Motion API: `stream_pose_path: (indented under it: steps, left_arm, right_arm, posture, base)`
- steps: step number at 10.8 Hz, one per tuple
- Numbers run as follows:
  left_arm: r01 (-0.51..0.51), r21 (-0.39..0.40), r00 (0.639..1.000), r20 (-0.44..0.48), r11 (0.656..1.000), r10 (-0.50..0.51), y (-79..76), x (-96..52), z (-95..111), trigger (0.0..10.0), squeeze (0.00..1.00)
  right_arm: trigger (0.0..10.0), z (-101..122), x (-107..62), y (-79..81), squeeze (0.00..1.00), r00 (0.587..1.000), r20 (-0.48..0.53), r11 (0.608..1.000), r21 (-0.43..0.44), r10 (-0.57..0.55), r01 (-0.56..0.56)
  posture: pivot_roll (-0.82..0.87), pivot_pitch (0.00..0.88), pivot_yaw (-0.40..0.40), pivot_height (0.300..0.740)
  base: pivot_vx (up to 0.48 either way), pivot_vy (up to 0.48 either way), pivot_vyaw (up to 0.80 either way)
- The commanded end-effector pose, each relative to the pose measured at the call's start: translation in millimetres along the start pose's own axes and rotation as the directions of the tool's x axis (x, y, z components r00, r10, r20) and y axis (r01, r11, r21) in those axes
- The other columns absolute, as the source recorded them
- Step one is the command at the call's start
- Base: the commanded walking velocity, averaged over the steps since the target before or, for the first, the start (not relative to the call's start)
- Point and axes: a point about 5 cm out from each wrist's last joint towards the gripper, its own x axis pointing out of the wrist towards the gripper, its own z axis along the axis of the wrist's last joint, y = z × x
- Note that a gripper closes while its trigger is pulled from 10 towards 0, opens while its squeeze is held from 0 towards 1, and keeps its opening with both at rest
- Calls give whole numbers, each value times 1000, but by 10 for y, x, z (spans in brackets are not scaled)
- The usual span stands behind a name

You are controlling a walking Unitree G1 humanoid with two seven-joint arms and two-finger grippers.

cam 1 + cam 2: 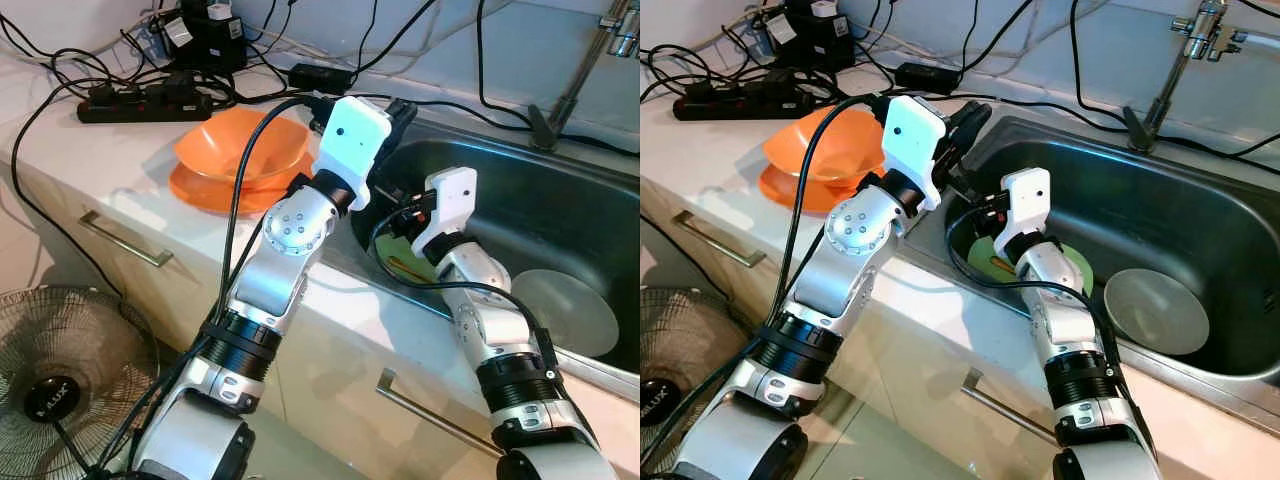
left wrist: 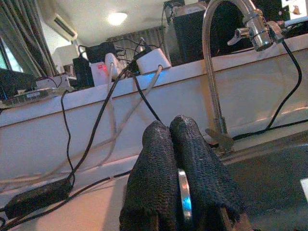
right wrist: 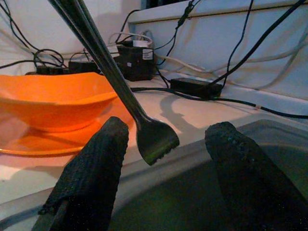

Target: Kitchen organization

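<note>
Gripping metal utensil (image 3: 106,62) — left hand (image 2: 178,144) clamped on it | right hand (image 3: 166,163) fingers apart, empty

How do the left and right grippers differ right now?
The left gripper is shut on a metal utensil by the sink's edge; the right gripper is open and holds nothing. The left sits higher, at the sink's rim; the right reaches lower, over the basin.
</note>
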Motion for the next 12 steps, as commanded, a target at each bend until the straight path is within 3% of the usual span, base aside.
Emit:
stream_pose_path:
  steps: [1,10,11,12]
  left_arm:
    - [43,-15,999,6,999,-43,-88,9,22,10000,0]
    - [97,-107,995,-12,990,-98,-243,-1,-16,10000,0]
    - [98,-108,995,-13,989,-100,-245,0,-17,10000,0]
    - [99,-109,995,-13,989,-101,-246,0,-18,10000,0]
  right_arm:
    - [10000,72,54,35,0,999,27,1000,-4,18,-18]
    - [10000,120,84,108,0,997,68,998,51,37,-40]
    - [7529,119,86,107,0,997,68,998,56,37,-40]
    - [1490,118,84,104,0,997,69,998,57,37,-41]
  posture:
    - [163,69,-4,740]
    - [163,71,-3,740]
    - [164,71,-3,740]
    - [164,71,-3,740]
  base:
    - [0,0,0]
    - [0,0,0]
    - [0,0,0]
    - [0,0,0]
